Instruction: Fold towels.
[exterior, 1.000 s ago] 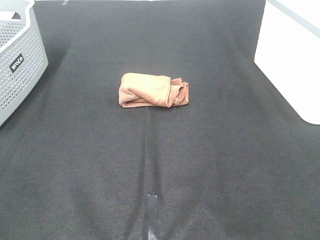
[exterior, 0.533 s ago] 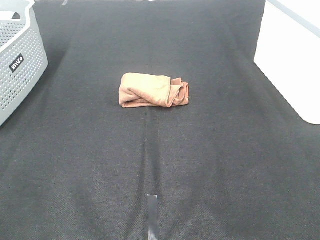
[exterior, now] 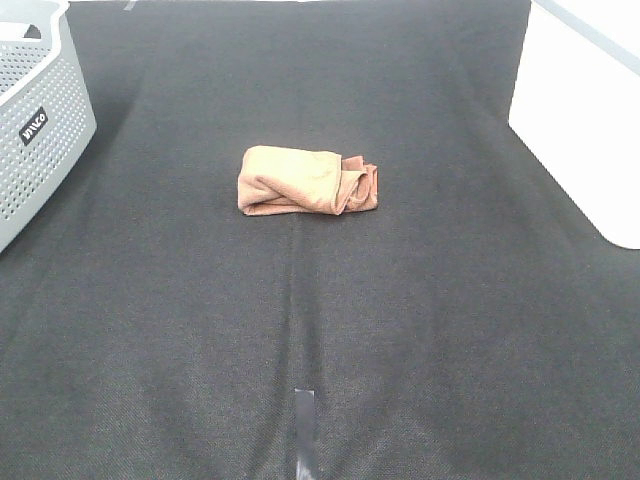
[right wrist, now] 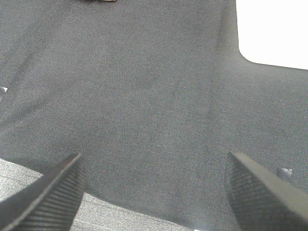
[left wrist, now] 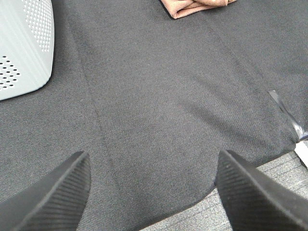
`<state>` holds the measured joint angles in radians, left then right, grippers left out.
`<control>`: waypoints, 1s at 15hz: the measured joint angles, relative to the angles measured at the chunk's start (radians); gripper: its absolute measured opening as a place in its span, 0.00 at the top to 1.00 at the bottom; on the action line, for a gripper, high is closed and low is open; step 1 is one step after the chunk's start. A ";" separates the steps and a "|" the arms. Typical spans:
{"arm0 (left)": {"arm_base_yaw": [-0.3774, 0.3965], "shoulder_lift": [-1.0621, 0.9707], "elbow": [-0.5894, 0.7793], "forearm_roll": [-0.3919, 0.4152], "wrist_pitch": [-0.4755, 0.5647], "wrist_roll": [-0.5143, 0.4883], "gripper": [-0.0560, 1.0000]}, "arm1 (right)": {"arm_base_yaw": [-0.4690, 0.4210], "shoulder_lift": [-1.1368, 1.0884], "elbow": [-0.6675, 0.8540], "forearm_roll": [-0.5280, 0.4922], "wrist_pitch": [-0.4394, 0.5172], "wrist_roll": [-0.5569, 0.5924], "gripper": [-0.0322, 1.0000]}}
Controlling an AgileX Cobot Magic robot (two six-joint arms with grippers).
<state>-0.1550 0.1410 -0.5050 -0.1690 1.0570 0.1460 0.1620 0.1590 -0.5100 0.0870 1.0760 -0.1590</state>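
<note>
The reddish-brown towel lies folded into a small bundle near the middle of the black cloth-covered table, its right end bunched. A corner of it shows in the left wrist view. No white tag shows. Neither arm shows in the exterior high view. My left gripper is open and empty over the table's near edge, far from the towel. My right gripper is open and empty over the near edge too. A sliver of the towel shows in the right wrist view.
A grey perforated basket stands at the far left; it also shows in the left wrist view. A white surface lies at the right edge. A strip of tape marks the front middle.
</note>
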 joint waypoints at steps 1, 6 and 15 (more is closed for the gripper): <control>0.000 0.000 0.000 0.000 -0.001 0.000 0.29 | 0.000 0.000 0.000 0.000 0.000 0.000 0.24; 0.003 0.000 0.000 0.000 -0.001 0.000 0.29 | -0.006 0.000 0.000 0.000 0.000 0.000 0.24; 0.201 -0.145 0.000 0.000 -0.002 0.000 0.29 | -0.148 -0.052 0.000 0.009 -0.002 0.000 0.24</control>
<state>0.0460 -0.0040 -0.5050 -0.1690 1.0550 0.1460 0.0140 0.1070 -0.5100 0.0960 1.0740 -0.1590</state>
